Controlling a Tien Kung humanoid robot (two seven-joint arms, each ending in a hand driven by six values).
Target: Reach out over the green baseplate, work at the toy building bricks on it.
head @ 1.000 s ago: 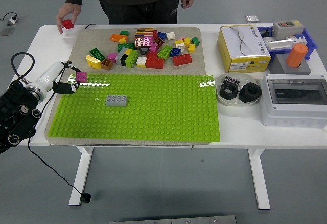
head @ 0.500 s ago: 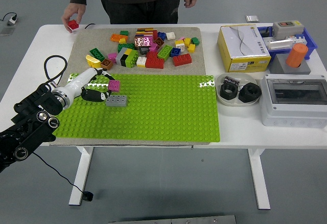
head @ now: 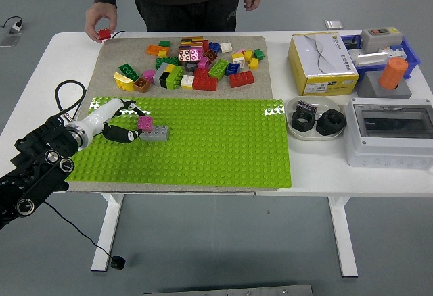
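My left hand reaches in from the table's left side over the green baseplate. Its black fingers are curled narrowly around a small magenta brick, pinching it. The magenta brick sits at the left end of a grey brick, touching or just above it; I cannot tell which. My right arm is out of view.

The baseplate is a flat, glossy rectangle covered in rows of round studs, its long axis running parallel to the table's near edge. It lies on a beige mat toward the table's left half. The grey brick is a squat studded block, long axis also running left to right, on the baseplate's left part, nearer the plate's far edge than its near one.

On the mat beyond the baseplate lies a loose pile of bricks in hard shiny plastic: red, yellow, green, orange, blue, white.

At the table's far left corner, a person's hand grips a small red brick resting on the white table.
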